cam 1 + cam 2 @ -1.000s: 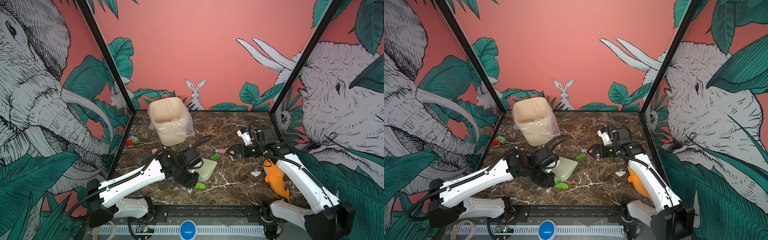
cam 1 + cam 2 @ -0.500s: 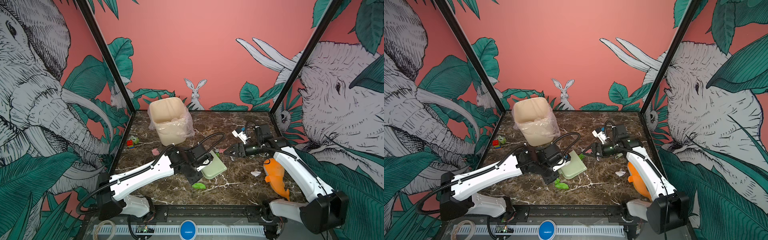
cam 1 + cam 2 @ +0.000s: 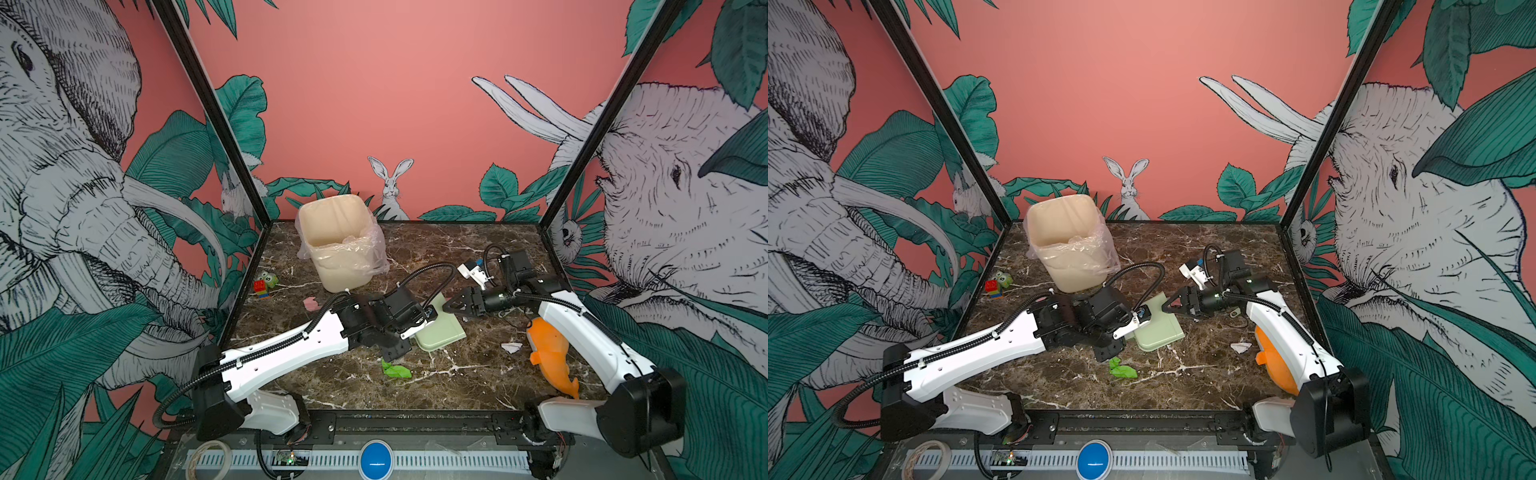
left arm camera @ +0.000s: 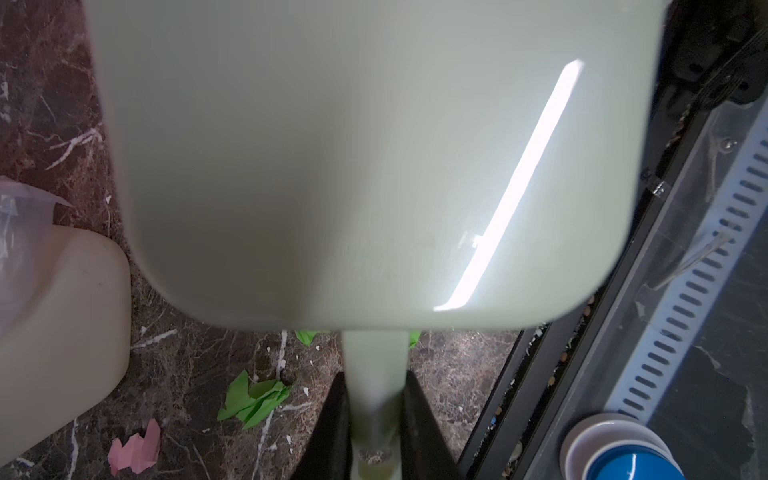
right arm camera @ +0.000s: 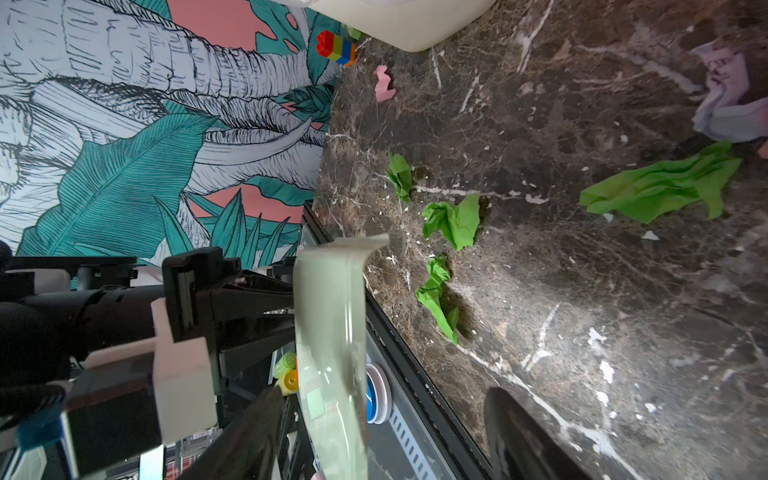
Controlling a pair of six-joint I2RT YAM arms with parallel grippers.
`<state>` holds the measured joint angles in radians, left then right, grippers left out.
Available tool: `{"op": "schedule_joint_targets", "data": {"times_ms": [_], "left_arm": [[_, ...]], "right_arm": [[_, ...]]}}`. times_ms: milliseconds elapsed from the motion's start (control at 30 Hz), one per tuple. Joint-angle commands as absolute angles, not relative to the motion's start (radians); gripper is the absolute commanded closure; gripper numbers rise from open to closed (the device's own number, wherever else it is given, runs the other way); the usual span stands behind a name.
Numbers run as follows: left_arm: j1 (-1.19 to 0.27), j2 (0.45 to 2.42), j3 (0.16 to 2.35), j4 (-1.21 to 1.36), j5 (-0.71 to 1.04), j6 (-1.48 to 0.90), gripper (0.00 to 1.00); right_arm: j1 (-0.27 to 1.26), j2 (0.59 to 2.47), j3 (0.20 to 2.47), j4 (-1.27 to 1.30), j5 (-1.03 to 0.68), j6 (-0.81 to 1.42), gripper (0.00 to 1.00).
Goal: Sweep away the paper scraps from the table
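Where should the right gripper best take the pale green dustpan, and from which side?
Probably by the thin raised side wall of the dustpan, coming from the right: the left gripper is shut on the handle, and that wall stands edge-on between the open fingers of the right gripper.

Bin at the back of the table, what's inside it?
Inside the cream bin, only its clear plastic liner shows, bunched at the front. Nothing else can be seen in it; the bottom is hidden behind the liner and the front wall.
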<state>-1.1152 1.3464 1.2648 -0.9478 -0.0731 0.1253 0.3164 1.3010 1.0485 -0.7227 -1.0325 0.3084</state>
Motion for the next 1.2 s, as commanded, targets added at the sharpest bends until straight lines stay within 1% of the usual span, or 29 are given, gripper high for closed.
{"op": "schedule_joint_targets", "data": {"times_ms": [0,100,200,267,467,533,567,600,633,667,767,800,833,967,1033,1100,1167], "left_arm": [[-1.12,1.344,1.253,-0.902,-0.08,0.175,1.0],[-1.12,1.354,1.252,-0.894,-0.072,0.18,1.0],[-1.12,1.358,1.244,-0.888,-0.077,0.191,1.0],[-1.12,1.356,1.239,-0.884,-0.084,0.196,1.0],[-1.12,1.355,1.224,-0.871,-0.109,0.194,1.0],[-1.118,1.352,1.217,-0.867,-0.119,0.187,1.0],[-1.117,1.349,1.215,-0.865,-0.124,0.182,0.91],[-1.114,1.346,1.212,-0.868,-0.127,0.169,0.71],[-1.107,1.342,1.209,-0.87,-0.123,0.156,0.57],[-1.098,1.334,1.205,-0.868,-0.117,0.139,0.48],[-1.081,1.3,1.184,-0.856,-0.135,0.096,0.36],[-1.081,1.285,1.173,-0.844,-0.144,0.093,0.32],[-1.081,1.276,1.168,-0.839,-0.164,0.084,0.29],[-1.105,1.252,1.14,-0.775,-0.217,0.044,0.18],[-1.142,1.251,1.128,-0.723,-0.256,0.047,0.13],[-1.186,1.267,1.127,-0.67,-0.293,0.068,0.08],[-1.223,1.284,1.126,-0.624,-0.329,0.098,0.03]], "right_arm": [[0.353,1.316,1.026,-0.665,-1.071,0.326,0.34],[0.368,1.321,1.025,-0.644,-1.073,0.337,0.4],[0.37,1.325,1.022,-0.627,-1.084,0.344,0.51],[0.371,1.329,1.023,-0.627,-1.089,0.342,0.62],[0.373,1.327,1.016,-0.625,-1.096,0.341,0.98],[0.373,1.322,1.017,-0.639,-1.074,0.333,1.0],[0.374,1.316,1.019,-0.647,-1.058,0.323,1.0],[0.374,1.309,1.02,-0.658,-1.039,0.316,1.0],[0.372,1.305,1.023,-0.669,-1.017,0.309,1.0],[0.371,1.301,1.027,-0.681,-0.987,0.307,1.0],[0.36,1.305,1.039,-0.706,-0.895,0.356,1.0],[0.353,1.308,1.04,-0.705,-0.869,0.391,1.0],[0.347,1.31,1.043,-0.706,-0.837,0.443,1.0],[0.339,1.298,1.032,-0.671,-0.697,0.683,1.0],[0.339,1.272,0.995,-0.607,-0.647,0.839,1.0],[0.34,1.229,0.93,-0.488,-0.606,1.018,1.0],[0.339,1.195,0.89,-0.422,-0.567,1.138,1.0]]}}
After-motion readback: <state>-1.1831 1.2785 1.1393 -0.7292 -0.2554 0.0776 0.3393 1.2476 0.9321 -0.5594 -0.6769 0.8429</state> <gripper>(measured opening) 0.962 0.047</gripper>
